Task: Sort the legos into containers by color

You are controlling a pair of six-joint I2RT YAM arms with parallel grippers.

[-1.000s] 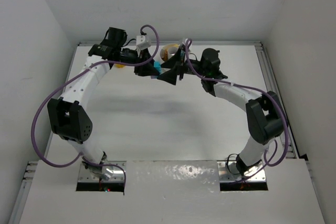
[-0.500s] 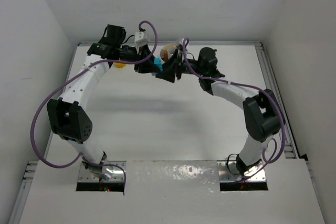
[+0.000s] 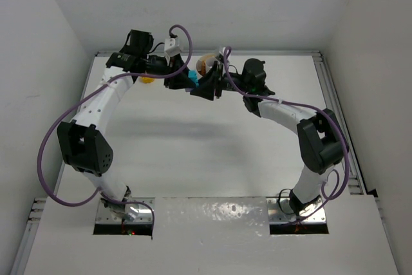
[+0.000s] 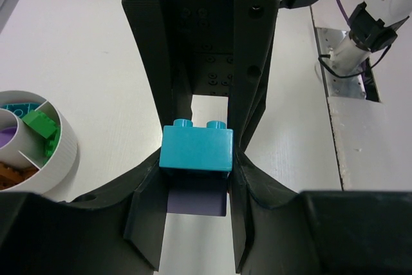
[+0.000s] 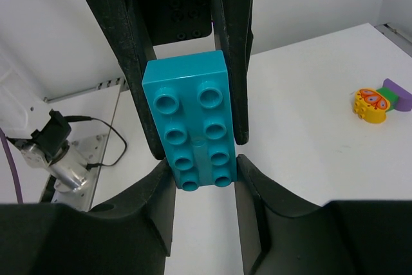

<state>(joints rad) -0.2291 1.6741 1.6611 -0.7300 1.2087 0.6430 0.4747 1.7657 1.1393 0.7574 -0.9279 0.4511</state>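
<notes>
White table (image 3: 212, 146) carries both arms reaching to its far middle, where the left gripper (image 3: 182, 80) and the right gripper (image 3: 205, 87) meet nose to nose. Just beyond them, partly hidden by the right wrist, sits the round divided dish (image 4: 61, 159). In the left wrist view it lies off to the side, with a green brick (image 4: 40, 125) in one wedge and a teal piece (image 4: 16, 109) in the next. Between the two grippers hangs the teal brick (image 5: 190, 127), clear of the table, studs facing the right gripper. Its long axis stands upright between the grippers. The right jaws are closed against its long sides at one end, and the left jaws clamp the same sides at the other end, so each arm grips across the narrow width. Judging from the overhead view, the right gripper is nearer the dish, so one arm must let go before the other can carry the brick to the teal wedge.
</notes>
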